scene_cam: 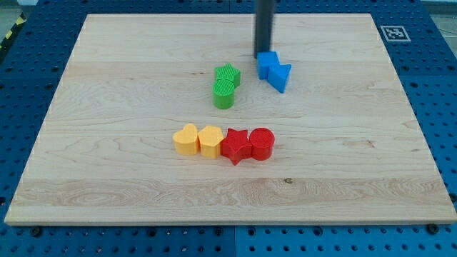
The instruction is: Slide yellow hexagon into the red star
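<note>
The yellow hexagon [211,140] sits near the board's middle, touching the red star [235,145] on its right. A yellow heart [186,139] touches the hexagon's left side. A red cylinder [262,143] touches the star's right side. These blocks form one row. My tip [263,55] is at the view's top, well above the row, just behind the blue blocks and far from the yellow hexagon.
A blue cube [268,65] and a blue triangle-like block [280,76] lie right below my tip. A green star [228,74] and a green cylinder [224,93] stand to their left. The wooden board [107,178] lies on a blue pegboard.
</note>
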`<state>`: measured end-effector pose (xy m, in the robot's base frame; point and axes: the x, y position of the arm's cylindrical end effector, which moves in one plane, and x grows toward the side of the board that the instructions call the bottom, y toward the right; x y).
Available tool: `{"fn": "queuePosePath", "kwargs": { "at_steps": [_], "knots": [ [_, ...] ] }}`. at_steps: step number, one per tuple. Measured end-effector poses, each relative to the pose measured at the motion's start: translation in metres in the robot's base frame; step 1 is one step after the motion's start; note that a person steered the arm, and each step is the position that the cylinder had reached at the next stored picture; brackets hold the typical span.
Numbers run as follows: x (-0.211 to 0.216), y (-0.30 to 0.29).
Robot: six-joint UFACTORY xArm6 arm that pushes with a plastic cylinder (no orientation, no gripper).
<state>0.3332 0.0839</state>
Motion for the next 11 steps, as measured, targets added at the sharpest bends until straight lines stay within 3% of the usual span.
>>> {"fn": "queuePosePath", "kwargs": {
  "at_steps": [2, 3, 4, 5, 6, 8, 9, 10, 11],
  "knots": [
    [-0.005, -0.025],
    [0.016, -0.006],
    [0.040, 0.052],
    [0.045, 0.057],
    [0.006, 0.013],
    [-0.037, 0.000],
    [-0.072, -0.050],
    [-0.090, -0.112],
    [-0.072, -0.159]
  ]
}}
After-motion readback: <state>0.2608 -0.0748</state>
